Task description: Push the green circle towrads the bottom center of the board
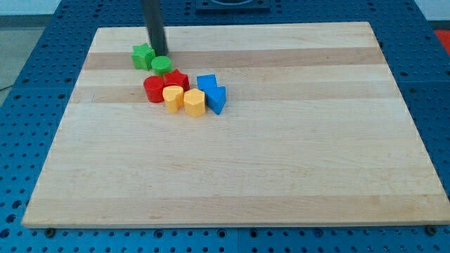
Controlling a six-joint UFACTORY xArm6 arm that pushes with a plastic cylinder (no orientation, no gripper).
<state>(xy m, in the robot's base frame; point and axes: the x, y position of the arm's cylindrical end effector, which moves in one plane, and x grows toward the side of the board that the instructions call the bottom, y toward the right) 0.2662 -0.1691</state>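
Tip of dark rod, no claw fitted so nothing gripped, sits at the top edge of the small green circle block, placed to shove it down-view. Circle lies upper-left on the pale wooden table, touching the green star block, with the red round block and red star block blocking the path just below.

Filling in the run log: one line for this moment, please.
tip: touching green circle, top side | red star directly below circle | green star at left | push: not visibly begun

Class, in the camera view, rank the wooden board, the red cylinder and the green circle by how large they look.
1. Wooden board.
2. Red cylinder.
3. Green circle, partly hidden behind my tip and farther up the view, so its true size may be closer.
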